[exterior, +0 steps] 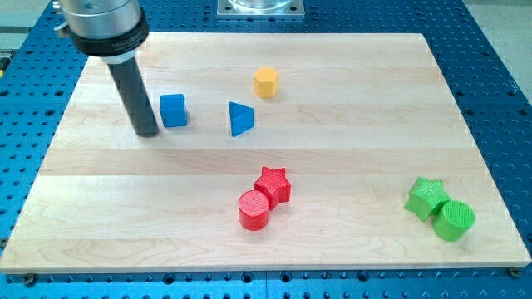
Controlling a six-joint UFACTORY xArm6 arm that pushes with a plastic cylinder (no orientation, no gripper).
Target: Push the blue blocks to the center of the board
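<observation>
Parts cut off or hidden.
The arm housing [101, 25] runs off the view's top; the red cylinder [253, 210] overlaps the red star [274, 184].

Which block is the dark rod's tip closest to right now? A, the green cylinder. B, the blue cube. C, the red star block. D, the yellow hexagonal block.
B: my tip sits just to the view's left of the blue cube, with a slight gap, far from the other options.

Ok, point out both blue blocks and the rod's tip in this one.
blue cube [173, 110]: camera view, middle of its front face.
blue triangular block [240, 120]: camera view, middle of its visible face.
my tip [147, 133]: camera view, rod's very end, left of the cube.
</observation>
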